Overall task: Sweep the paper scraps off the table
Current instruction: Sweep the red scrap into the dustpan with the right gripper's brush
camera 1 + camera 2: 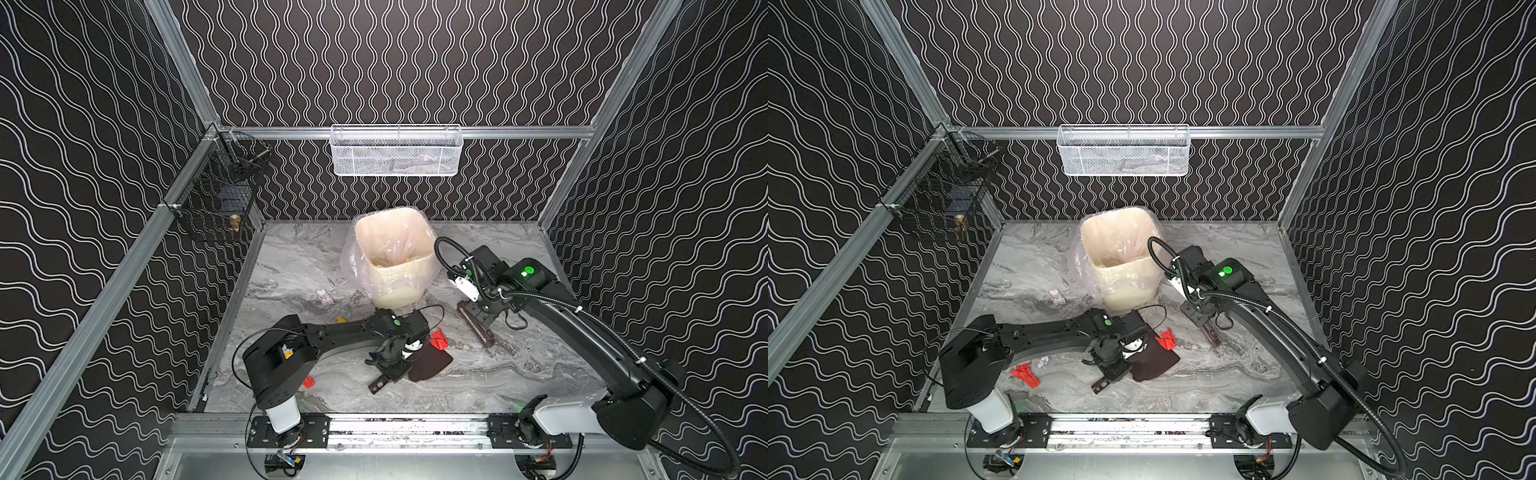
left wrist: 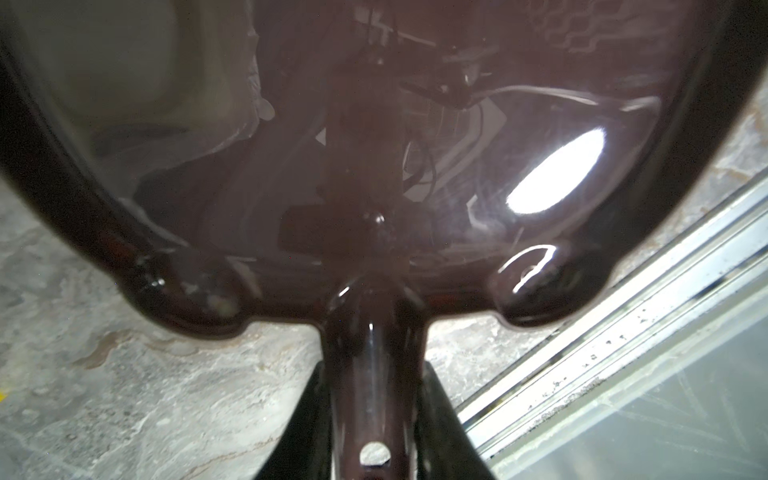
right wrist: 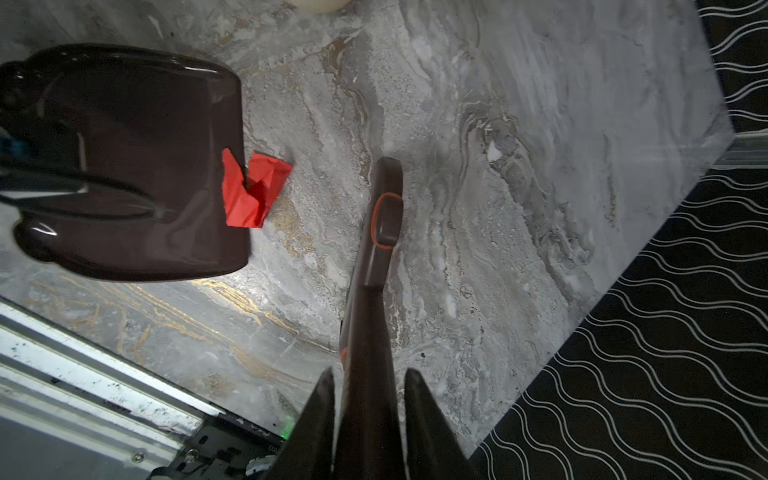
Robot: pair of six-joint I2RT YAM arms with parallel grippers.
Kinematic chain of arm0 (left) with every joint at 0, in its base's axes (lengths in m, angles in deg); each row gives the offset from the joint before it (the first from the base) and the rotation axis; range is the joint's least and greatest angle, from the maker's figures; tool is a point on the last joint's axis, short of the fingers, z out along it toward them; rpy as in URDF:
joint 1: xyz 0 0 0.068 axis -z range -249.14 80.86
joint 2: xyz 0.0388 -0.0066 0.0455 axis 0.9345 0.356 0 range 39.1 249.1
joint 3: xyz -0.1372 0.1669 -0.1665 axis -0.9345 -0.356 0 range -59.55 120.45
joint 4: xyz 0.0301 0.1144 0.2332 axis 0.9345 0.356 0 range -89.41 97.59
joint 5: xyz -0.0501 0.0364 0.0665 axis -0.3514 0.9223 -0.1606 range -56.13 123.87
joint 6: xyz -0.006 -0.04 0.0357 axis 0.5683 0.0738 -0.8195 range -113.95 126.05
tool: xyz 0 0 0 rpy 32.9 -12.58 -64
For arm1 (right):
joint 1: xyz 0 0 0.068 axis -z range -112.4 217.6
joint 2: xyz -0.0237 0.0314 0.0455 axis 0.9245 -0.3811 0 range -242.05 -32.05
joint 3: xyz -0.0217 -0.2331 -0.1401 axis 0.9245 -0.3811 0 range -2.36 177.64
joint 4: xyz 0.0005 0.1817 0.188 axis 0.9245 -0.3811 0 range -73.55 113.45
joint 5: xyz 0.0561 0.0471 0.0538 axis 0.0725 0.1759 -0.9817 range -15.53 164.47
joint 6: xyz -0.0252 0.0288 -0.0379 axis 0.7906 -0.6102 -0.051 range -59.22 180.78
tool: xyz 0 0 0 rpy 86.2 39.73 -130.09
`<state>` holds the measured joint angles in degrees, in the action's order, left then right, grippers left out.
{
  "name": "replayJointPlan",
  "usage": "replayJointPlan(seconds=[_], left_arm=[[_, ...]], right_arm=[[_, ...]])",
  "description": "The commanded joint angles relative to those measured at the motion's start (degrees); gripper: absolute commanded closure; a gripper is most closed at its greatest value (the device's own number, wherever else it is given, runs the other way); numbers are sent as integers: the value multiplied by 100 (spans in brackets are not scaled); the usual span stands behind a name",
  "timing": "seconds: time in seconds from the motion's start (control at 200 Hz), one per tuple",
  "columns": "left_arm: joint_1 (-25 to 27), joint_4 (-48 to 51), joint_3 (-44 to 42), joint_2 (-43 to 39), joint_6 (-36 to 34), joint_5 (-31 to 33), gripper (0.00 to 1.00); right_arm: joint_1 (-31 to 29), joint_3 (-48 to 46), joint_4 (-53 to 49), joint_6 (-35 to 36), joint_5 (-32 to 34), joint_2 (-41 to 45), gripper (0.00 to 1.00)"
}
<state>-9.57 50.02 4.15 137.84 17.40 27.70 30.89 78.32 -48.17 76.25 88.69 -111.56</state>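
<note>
My left gripper (image 1: 390, 369) (image 2: 374, 365) is shut on the handle of a dark brown dustpan (image 1: 430, 363) (image 2: 374, 145) that lies on the marble table (image 1: 519, 374). A red paper scrap (image 1: 438, 340) (image 3: 253, 191) sits at the pan's front lip, partly on it. To its right, my right gripper (image 1: 484, 318) (image 3: 370, 371) is shut on a brown brush (image 1: 482, 332) (image 3: 380, 232) with its head low over the table. Other paper scraps lie near the left arm: a red one (image 1: 1025, 374), a white one (image 1: 1042, 361), a yellow one (image 1: 340, 320) and a pale printed one (image 1: 325, 297).
A cream bin (image 1: 395, 257) with a clear liner stands at the back middle of the table. On the back wall hangs a white mesh basket (image 1: 397, 151), and on the left wall a black wire basket (image 1: 216, 199). Aluminium rails frame the table.
</note>
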Motion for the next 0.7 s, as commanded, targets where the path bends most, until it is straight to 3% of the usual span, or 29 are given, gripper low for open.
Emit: replayJointPlan(seconds=[0.0, 0.265, 0.471, 0.696], left_arm=[[-7, 142, 22, 29, -142, -160, 100], [-17, 172, 125, 127, -186, -142, 100], [-23, 174, 108, 156, -180, -121, 100], [-16, 104, 16, 110, -109, -124, 100]], right_arm=[[-54, -9, 42, -85, -417, -121, 100], [-712, -9, 103, -390, -1372, 11, 100], [-876, 118, 57, -657, -2043, 198, 100], [-899, 369, -149, -856, -2097, 161, 100]])
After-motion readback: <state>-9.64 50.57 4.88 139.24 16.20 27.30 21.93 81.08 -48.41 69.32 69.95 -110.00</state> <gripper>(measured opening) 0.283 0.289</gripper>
